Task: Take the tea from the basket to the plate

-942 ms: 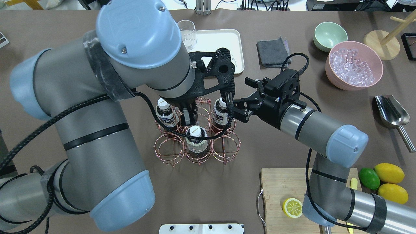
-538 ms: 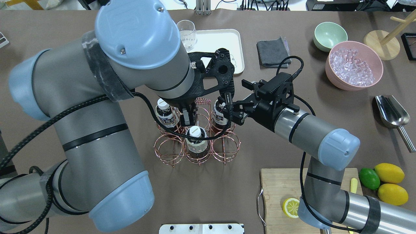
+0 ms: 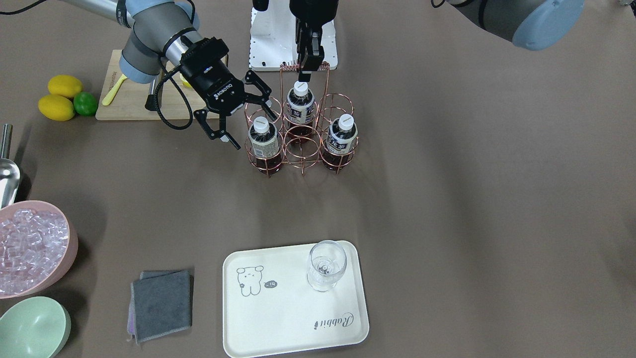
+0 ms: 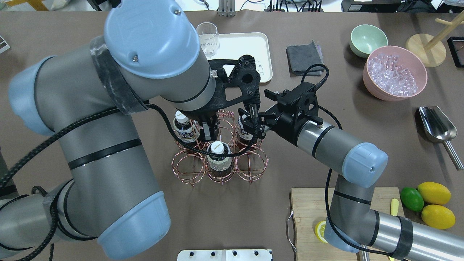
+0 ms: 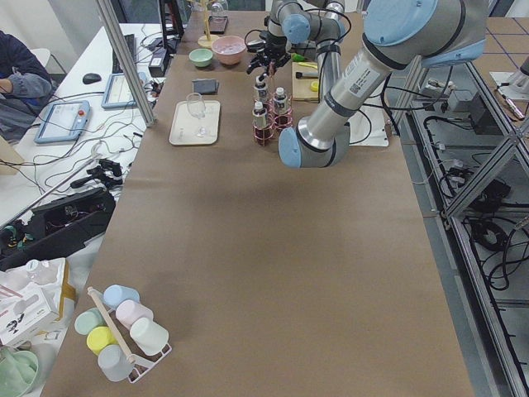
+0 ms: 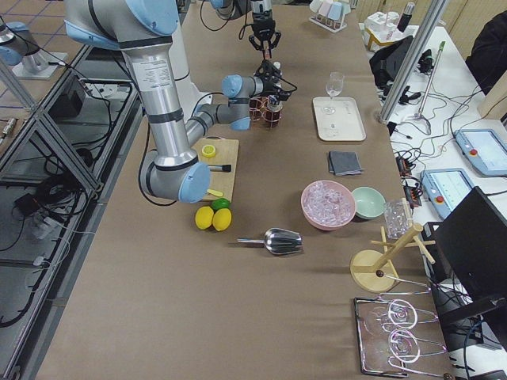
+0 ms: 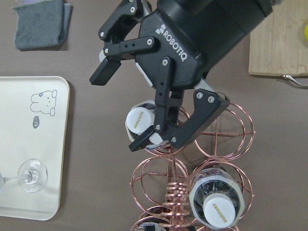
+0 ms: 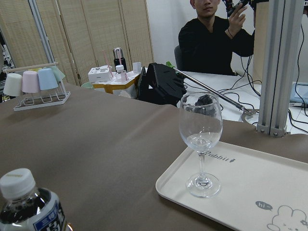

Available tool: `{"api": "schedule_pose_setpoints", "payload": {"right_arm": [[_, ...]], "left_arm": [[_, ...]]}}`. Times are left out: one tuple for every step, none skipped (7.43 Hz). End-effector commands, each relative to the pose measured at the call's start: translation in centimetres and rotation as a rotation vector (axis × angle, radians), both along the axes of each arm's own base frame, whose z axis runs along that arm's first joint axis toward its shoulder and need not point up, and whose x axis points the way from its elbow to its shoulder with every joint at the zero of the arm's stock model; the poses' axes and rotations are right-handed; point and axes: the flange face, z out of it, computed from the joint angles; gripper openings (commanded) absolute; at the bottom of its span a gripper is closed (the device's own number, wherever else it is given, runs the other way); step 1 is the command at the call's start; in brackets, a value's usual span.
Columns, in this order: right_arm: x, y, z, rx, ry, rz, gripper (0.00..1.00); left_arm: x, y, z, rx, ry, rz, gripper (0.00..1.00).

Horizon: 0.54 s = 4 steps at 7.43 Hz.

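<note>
- Tea (image 3: pixel 262 140): upright in the basket's (image 3: pixel 303 149) plate-side ring on the robot's right; white cap on.
- Right gripper (image 3: pixel 256 133): fingers spread wide, one on either side of that tea's cap and neck, not clamped on it.
- Left gripper (image 3: pixel 305 74): fingers closed on the top bar of the basket's handle.
- Two more bottles (image 3: pixel 341 134): one in the plate-side ring on the robot's left, one in the middle ring on the robot's side.
- Plate (image 3: pixel 278 318): on the counter (image 3: pixel 447 199), well apart from the basket, bearing an upright wine glass (image 3: pixel 325 266).
</note>
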Motion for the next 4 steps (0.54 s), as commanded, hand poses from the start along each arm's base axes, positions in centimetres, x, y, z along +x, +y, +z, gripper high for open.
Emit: {"api": "schedule_pose_setpoints", "payload": {"right_arm": [[-0.4,0.3,0.3,-0.004,0.002,-0.008,0.63],[-0.6,0.6,0.3,-0.006,-0.002,-0.013,0.61],[-0.9,1.0,0.5,-0.009,-0.003,-0.009,0.62],[-1.1,1.4,0.5,-0.01,-0.002,-0.01,0.62]], "left_arm": [[0.0,0.1,0.1,0.0,0.001,0.002,0.0],[0.0,0.1,0.1,0.0,0.001,0.002,0.0],[-0.1,0.2,0.2,0.002,0.0,0.002,0.0],[-0.1,0.2,0.2,0.002,0.0,0.002,0.0]]}}
